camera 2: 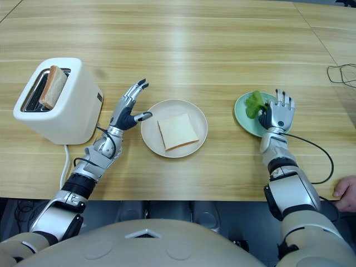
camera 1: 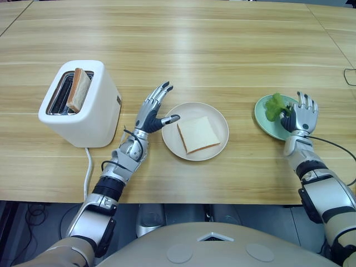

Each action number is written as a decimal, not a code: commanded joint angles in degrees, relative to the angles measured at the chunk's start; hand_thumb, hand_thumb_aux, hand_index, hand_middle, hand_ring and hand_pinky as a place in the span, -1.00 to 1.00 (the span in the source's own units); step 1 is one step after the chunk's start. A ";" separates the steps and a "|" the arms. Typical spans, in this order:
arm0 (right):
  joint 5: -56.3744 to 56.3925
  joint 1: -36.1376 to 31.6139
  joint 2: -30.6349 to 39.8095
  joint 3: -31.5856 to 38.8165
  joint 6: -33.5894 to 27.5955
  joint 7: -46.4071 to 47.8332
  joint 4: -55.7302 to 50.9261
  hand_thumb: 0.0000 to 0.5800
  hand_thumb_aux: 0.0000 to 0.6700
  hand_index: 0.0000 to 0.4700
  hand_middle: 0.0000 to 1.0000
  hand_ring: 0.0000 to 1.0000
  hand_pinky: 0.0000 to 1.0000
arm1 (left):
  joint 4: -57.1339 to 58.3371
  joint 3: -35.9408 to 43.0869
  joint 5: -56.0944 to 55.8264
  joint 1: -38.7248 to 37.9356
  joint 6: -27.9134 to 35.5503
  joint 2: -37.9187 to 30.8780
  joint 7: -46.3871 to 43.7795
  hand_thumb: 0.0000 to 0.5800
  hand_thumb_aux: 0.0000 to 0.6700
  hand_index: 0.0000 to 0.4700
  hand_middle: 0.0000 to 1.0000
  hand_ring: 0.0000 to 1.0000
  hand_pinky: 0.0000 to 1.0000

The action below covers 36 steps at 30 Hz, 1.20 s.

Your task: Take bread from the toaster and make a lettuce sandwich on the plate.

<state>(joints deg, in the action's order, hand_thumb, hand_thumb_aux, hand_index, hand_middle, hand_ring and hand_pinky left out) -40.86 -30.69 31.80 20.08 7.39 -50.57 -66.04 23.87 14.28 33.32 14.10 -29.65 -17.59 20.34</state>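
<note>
Wooden bench in front of you carries three things in a row. At your left stands the white toaster, its cord running off the near edge of the bench. One bread slice stands upright in the toaster's slot, its top sticking out above the body.

In the middle lies the cream plate, with a second bread slice lying flat on it, a little right of the plate's centre.

Your left robot hand sits between the toaster and the cream plate. It is spread wide and holds nothing, palm turned toward the plate, with the thumb tip just beside the plate's left rim.

At your right sits a small green plate with the lettuce on its far part. Your right robot hand is over the right side of that plate, touching the lettuce. You cannot tell whether it is gripping the leaf or only resting against it.
</note>
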 commanded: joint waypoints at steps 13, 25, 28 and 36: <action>-0.73 8.90 -3.69 8.34 25.23 21.50 33.89 1.00 1.00 0.96 -1.00 -1.00 -1.00 | -17.84 -14.38 10.56 -7.69 4.20 -2.76 22.23 -1.00 -1.00 -1.00 -1.00 -1.00 -1.00; -2.68 8.50 -6.16 9.25 26.63 26.22 27.26 1.00 1.00 0.96 -1.00 -1.00 -1.00 | -25.36 -27.34 19.58 -15.45 20.87 -5.45 31.91 -1.00 -1.00 -1.00 -1.00 -1.00 -1.00; -3.14 8.58 -6.13 9.00 26.50 26.15 26.90 1.00 1.00 0.96 -1.00 -1.00 -1.00 | -25.02 -28.56 19.94 -16.90 23.44 -6.92 31.18 -1.00 -1.00 -1.00 -1.00 -1.00 -1.00; -4.22 8.68 -5.40 8.95 25.53 27.14 27.03 -1.00 -1.00 -1.00 -1.00 -1.00 -1.00 | -20.49 -26.92 18.49 -18.47 31.87 -10.27 20.41 -1.00 -1.00 -1.00 -1.00 -1.00 -1.00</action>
<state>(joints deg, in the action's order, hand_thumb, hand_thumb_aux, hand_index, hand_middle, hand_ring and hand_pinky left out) -44.30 -21.89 25.83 28.79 33.78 -24.54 -38.21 0.73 -14.31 52.33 -3.69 0.63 -27.61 44.17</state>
